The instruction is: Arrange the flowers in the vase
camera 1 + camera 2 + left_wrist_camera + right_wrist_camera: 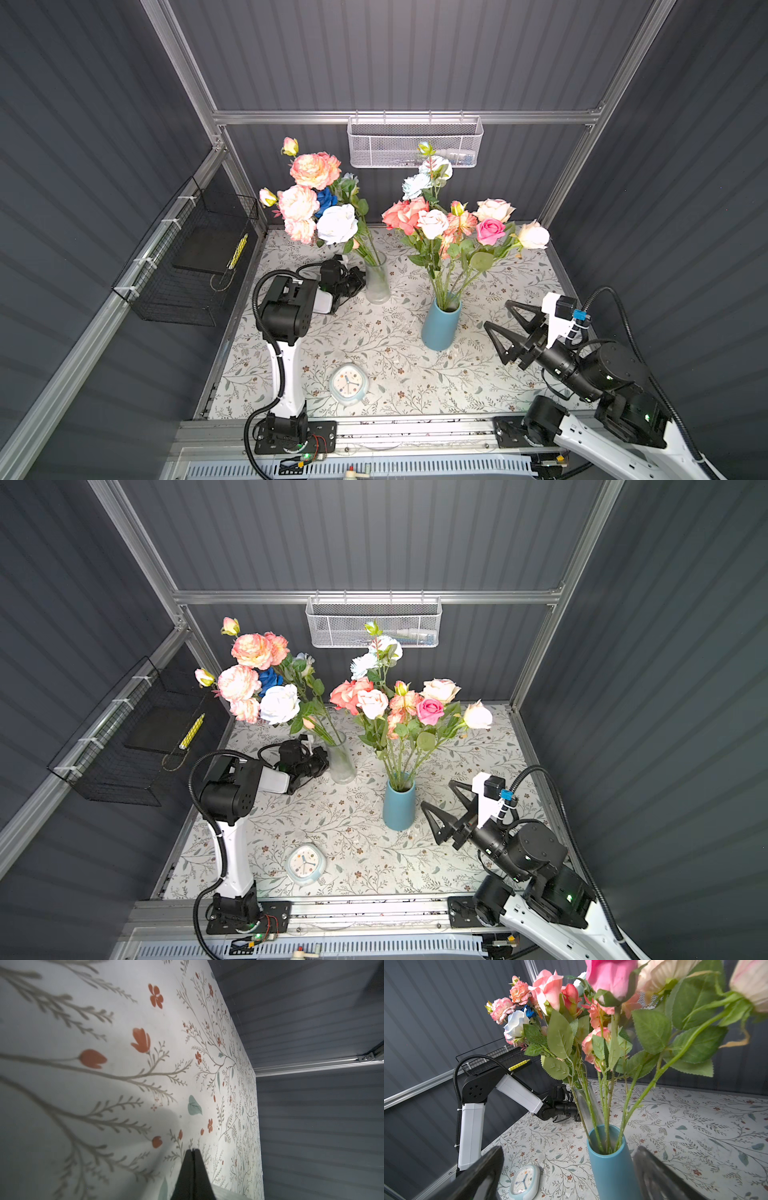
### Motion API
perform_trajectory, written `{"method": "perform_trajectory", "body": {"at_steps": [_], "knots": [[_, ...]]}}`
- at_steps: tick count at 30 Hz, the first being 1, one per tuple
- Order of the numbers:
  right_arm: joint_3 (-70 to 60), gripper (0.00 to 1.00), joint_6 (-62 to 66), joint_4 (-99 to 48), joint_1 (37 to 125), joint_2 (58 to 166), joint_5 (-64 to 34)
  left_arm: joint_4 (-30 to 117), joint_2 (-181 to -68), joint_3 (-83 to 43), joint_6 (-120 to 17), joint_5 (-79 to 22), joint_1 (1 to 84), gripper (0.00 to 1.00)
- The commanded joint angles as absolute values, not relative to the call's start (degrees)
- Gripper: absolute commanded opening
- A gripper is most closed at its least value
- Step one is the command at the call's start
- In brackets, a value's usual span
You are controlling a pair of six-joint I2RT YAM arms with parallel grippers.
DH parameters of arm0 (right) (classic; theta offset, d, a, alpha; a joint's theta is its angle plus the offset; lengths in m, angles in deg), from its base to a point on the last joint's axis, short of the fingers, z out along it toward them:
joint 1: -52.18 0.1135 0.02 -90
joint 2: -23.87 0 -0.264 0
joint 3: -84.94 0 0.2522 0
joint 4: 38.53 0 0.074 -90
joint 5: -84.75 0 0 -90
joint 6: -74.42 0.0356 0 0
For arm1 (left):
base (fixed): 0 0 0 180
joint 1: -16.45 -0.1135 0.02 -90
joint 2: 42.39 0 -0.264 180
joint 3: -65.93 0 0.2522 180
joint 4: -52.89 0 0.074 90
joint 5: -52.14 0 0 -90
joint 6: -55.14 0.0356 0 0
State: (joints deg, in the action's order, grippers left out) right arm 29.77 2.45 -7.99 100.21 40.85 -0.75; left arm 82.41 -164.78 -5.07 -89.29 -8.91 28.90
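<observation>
Here, left pincer point(193, 1150) closed, empty — clear only from its wrist, right pincer point(496, 314) spread wide, empty.

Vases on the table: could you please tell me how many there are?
2: a clear glass vase further back, and a blue vase to its right, nearer the front.

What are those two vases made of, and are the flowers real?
Clear vase: see-through with fine vertical ribs, so glass or clear plastic. Blue vase: opaque, matte, no shine, probably ceramic. Flowers: likely artificial fabric; the petal edges look frayed and the leaves stiff and uniform.
</observation>
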Motion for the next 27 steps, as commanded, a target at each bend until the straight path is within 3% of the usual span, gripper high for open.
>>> {"method": "perform_trajectory", "body": {"at_steps": [1,5,9,17,19,27], "knots": [[28.72,0.99,2.97,-8.06,99.99,40.07,-0.23,79.72,-165.04,-4.85,-88.18,-10.4,29.37,0.0],[28.63,0.99,3.15,-7.9,99.99,39.7,-0.18,78.63,-161.09,-1.53,-87.7,-13.62,29.2,0.02],[28.55,0.99,3.32,-7.93,99.99,39.29,-0.17,75.43,-155.07,2.35,-86.34,-16.66,28.94,0.35],[29.23,0.99,3.41,-8.21,99.99,37.65,0.77,68.88,-141.89,12.65,-84.14,-22.2,27.9,0.6],[29.31,0.99,3.35,-7.91,99.99,37.08,0.98,66.41,-137.86,15.75,-83.71,-23.06,27.15,0.99],[29.72,0.99,3.16,-7.36,100.0,34.89,1.76,42.21,-112.56,21.45,-74.34,-33.15,26.74,1.0]]}}
